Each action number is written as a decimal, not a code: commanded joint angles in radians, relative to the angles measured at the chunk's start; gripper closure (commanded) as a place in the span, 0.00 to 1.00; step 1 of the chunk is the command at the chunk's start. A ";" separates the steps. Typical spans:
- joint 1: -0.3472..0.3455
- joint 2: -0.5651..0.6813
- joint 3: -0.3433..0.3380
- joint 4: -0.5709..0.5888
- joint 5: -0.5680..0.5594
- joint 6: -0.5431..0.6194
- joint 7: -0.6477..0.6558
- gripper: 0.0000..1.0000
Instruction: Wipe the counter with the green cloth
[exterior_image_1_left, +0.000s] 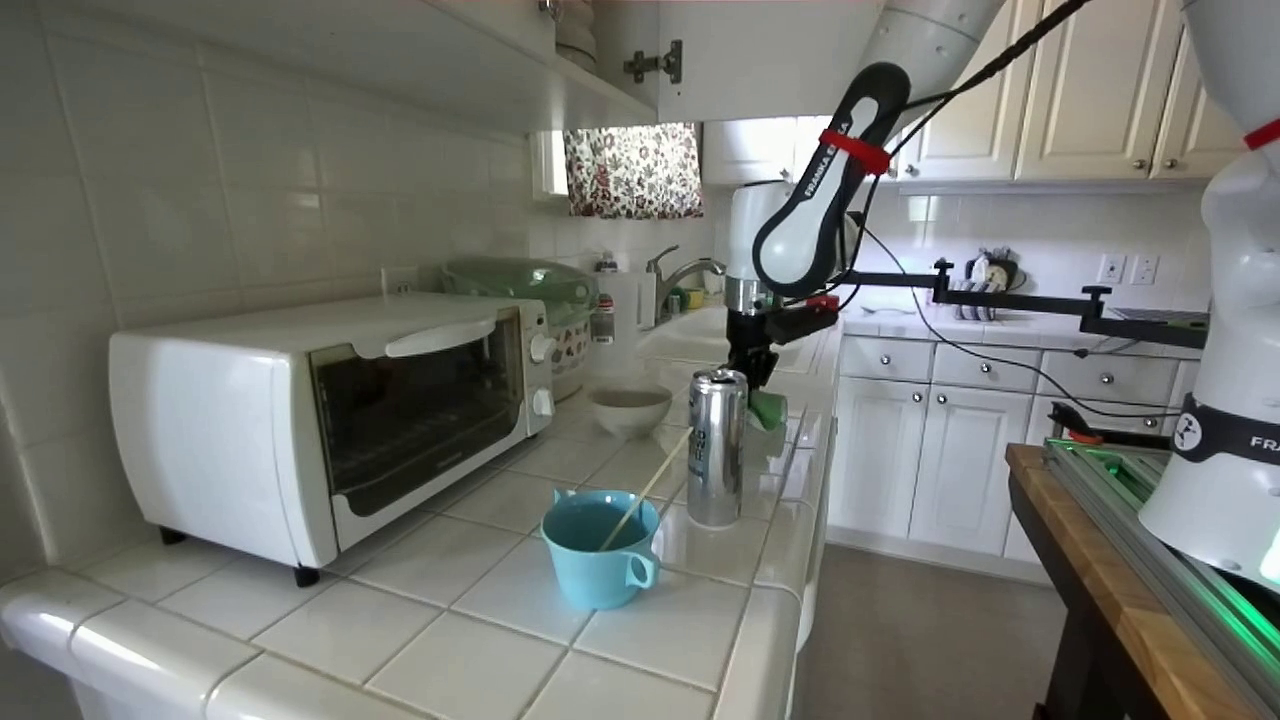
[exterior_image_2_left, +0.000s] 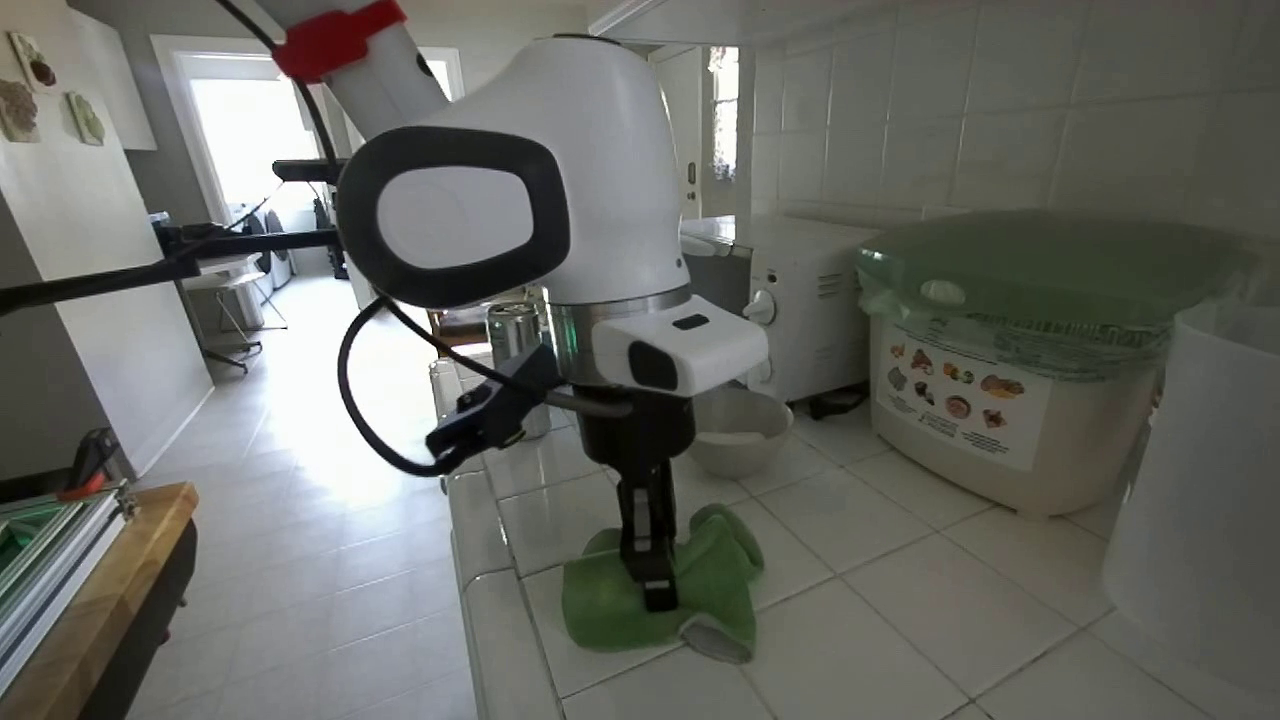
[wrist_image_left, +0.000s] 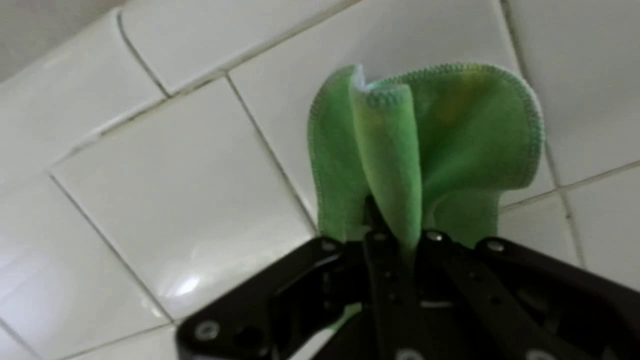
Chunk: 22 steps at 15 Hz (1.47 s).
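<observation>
Green cloth (exterior_image_2_left: 705, 585), one, stitched border, yellowish patch, grey at one corner: we find it bunched on the white-tiled tabletop (exterior_image_1_left: 470, 655), near the bowl (exterior_image_1_left: 630, 425), toward the long rounded edge from it.

Fingers (exterior_image_2_left: 648, 520), black, pointing down: near the bowl, clenched on a fold of the cloth, which we see pinched between them in the wrist view.

Bowl, pale, one: upright on the tabletop, seen by us in both exterior views.

Can (exterior_image_1_left: 717, 455), silver, one: upright, near the bowl, toward the rounded edge from it.

Cup (exterior_image_1_left: 590, 575), turquoise, with looped handle: upright, farther from the bowl than the can is; in it a pale stick (exterior_image_1_left: 650, 487), leaning.

Toaster oven (exterior_image_1_left: 330, 430), white, glass-fronted: near the bowl, away from the rounded edge.

Bin (exterior_image_2_left: 1085, 420), pale, green-lidded, label pictured: near the bowl, also away from the rounded edge.

Sink (exterior_image_1_left: 690, 345), white: beyond the bowl as we look in an exterior view.
</observation>
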 joint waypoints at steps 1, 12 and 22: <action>-0.025 -0.005 -0.025 0.006 0.032 -0.015 0.029 0.98; -0.057 -0.029 0.026 0.111 0.080 -0.117 -0.006 0.98; -0.060 0.057 0.081 0.184 0.116 -0.155 -0.017 0.98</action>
